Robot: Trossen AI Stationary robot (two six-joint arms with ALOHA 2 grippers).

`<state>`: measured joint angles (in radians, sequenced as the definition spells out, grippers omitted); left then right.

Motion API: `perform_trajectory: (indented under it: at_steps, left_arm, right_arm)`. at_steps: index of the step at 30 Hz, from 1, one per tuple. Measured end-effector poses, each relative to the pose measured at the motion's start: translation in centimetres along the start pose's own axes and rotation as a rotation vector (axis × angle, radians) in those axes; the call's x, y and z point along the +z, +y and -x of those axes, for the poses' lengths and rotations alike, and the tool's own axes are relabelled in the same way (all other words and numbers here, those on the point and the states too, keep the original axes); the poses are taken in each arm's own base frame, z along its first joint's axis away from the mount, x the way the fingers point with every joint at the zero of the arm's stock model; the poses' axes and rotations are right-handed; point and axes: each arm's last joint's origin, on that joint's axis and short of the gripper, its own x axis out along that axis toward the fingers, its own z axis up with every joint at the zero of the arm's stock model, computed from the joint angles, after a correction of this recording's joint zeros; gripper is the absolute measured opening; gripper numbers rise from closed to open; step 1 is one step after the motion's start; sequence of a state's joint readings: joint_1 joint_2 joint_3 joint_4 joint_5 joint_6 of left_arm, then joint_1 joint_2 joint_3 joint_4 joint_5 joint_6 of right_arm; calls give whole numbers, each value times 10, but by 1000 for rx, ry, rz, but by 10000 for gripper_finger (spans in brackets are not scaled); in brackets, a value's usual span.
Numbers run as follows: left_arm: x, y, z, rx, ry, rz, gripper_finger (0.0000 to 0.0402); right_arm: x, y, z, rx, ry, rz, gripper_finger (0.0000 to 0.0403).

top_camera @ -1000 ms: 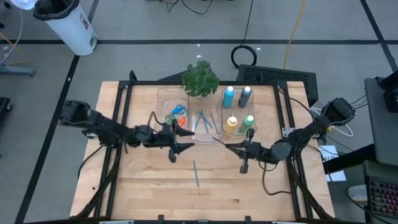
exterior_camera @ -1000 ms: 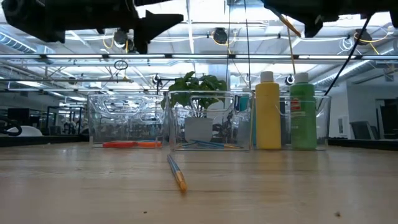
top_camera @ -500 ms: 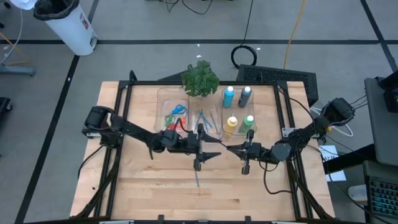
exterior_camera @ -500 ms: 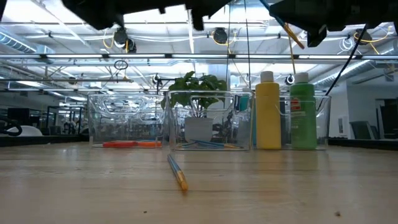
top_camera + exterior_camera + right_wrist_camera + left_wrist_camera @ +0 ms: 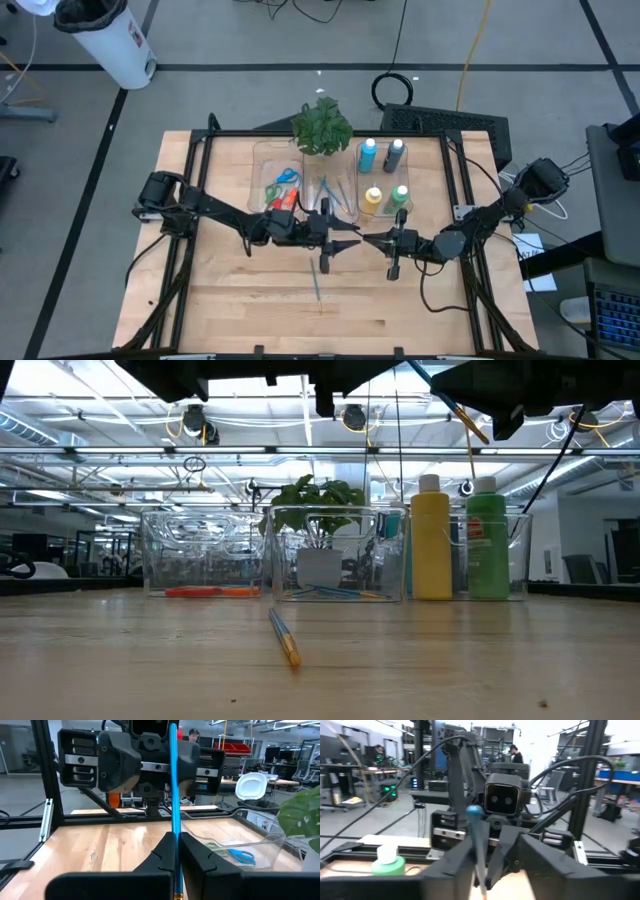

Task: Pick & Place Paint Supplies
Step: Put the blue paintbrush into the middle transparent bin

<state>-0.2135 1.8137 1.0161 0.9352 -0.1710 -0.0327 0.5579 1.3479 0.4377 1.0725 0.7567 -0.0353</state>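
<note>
High view shows the sorting well along: 4 paint bottles point(image 5: 384, 177) stand in the right bin point(image 5: 412, 172), scissors point(image 5: 283, 186) lie in the left bin point(image 5: 258, 172), and several brushes point(image 5: 330, 195) rest in the middle bin point(image 5: 322, 225). 1 loose brush point(image 5: 316, 281) lies on the table point(image 5: 220, 300), unplaced. The right gripper point(image 5: 175, 851), pinched closed, holds a blue brush point(image 5: 174, 785) slanted at mid-table. The left gripper point(image 5: 485, 862) faces it, fingers straddling the brush; they do not grip it yet. In the low view both grippers are cut off at the top edge.
</note>
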Motion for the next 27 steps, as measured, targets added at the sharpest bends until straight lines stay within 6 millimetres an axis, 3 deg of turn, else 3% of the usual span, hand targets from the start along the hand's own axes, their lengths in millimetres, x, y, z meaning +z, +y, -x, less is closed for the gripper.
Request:
perform_trajectory:
  at_steps: [6,16,27]
  left_arm:
    - [-1,-1,0,-47,9,-2,20]
    - [5,0,2,-5,9,-23,13]
    - [58,5,27,189,54,-67,13]
  right_arm:
    - [-1,1,0,21,4,8,1]
    - [0,1,0,22,5,-5,16]
    - [14,-6,4,16,-34,-133,163]
